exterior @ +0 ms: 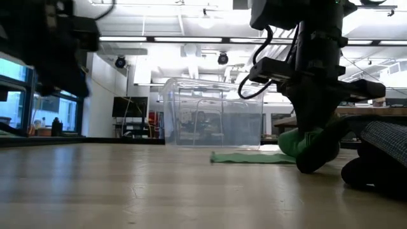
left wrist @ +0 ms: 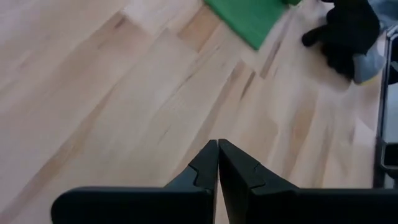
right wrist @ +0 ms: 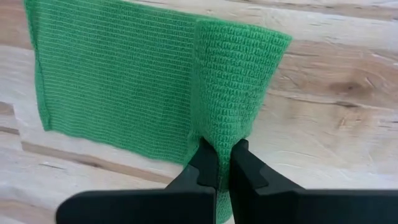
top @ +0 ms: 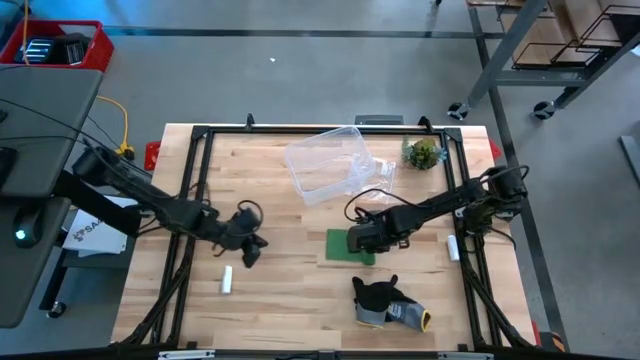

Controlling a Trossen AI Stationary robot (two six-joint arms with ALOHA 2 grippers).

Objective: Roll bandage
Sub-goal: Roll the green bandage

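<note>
From above, the right pincer (top: 362,240) is covering the bandage (top: 340,246) at mid-table (top: 280,200); its wrist view is showing it pinching the rolled end, the rest lying flat. The left pincer (left wrist: 218,163) is hovering pressed together, empty.

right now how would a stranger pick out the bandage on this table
On the wooden table, look just in front of the clear plastic bin, beside the dark glove. The bandage is the bright green fabric strip, one end rolled up and pinched in the right hand.
</note>
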